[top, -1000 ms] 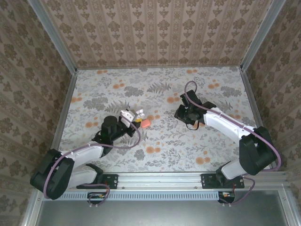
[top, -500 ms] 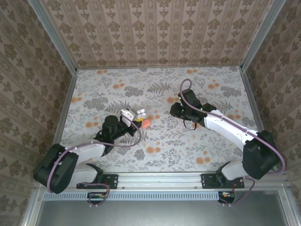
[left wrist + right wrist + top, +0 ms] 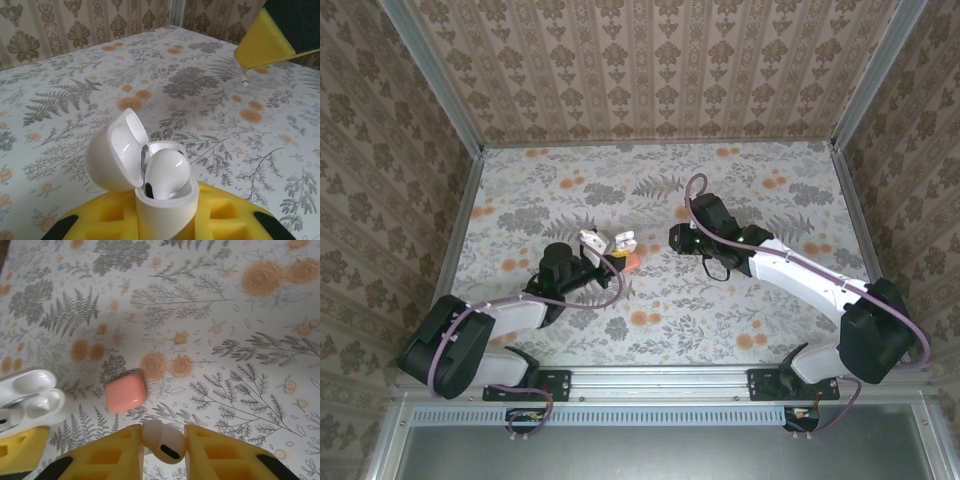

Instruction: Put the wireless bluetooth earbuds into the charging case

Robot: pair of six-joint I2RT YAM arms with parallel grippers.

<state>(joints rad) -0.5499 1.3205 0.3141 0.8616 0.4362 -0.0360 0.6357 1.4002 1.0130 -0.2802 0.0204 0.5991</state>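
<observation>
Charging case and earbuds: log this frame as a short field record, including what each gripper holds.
charging case: white, lid open, clamped by left gripper
first earbud: white, sitting in the charging case
second earbud: white, pinched by right gripper, apart from the charging case
coral case: closed, lying free on the table

Left arm [image 3: 510, 315] low, angled toward table centre, left gripper [image 3: 165, 222] clamped on open white case [image 3: 164, 207]; right arm [image 3: 800, 275] stretched leftward, right gripper [image 3: 161, 446] pinching white earbud [image 3: 159, 437], grippers near, apart.
</observation>
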